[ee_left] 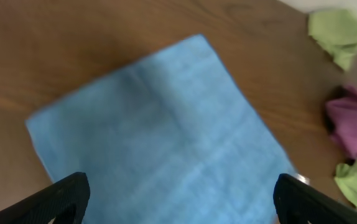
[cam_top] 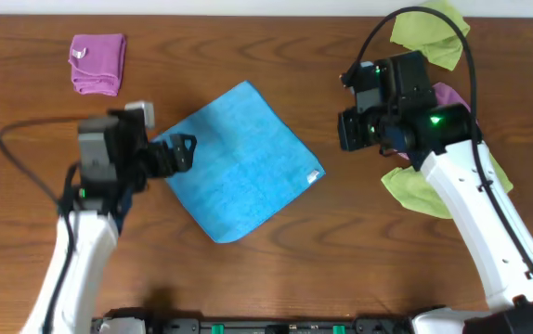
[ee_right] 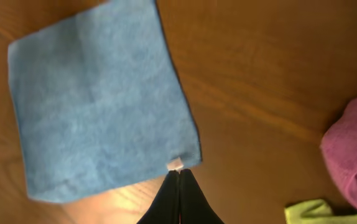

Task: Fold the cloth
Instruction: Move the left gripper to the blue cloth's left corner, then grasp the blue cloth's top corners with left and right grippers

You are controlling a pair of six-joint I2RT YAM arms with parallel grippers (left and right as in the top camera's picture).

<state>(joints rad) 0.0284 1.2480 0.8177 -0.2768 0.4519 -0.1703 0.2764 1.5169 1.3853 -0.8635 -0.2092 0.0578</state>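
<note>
The sky-blue cloth (cam_top: 239,162) lies flat on the wooden table, turned like a diamond, with its white tag (cam_top: 314,175) at the right corner. My left gripper (cam_top: 185,153) is open and empty at the cloth's left edge. In the left wrist view the cloth (ee_left: 160,137) fills the space between the wide-apart fingers (ee_left: 178,199). My right gripper (cam_top: 348,130) is shut and empty, to the right of the tag corner. In the right wrist view its closed tips (ee_right: 178,173) point at the tag (ee_right: 175,164) on the cloth (ee_right: 97,99).
A folded purple cloth (cam_top: 97,63) lies at the back left. Lime-green cloths (cam_top: 429,32) (cam_top: 415,190) and a purple cloth (cam_top: 448,96) lie on the right around my right arm. They also show in the left wrist view (ee_left: 340,34) (ee_left: 351,124).
</note>
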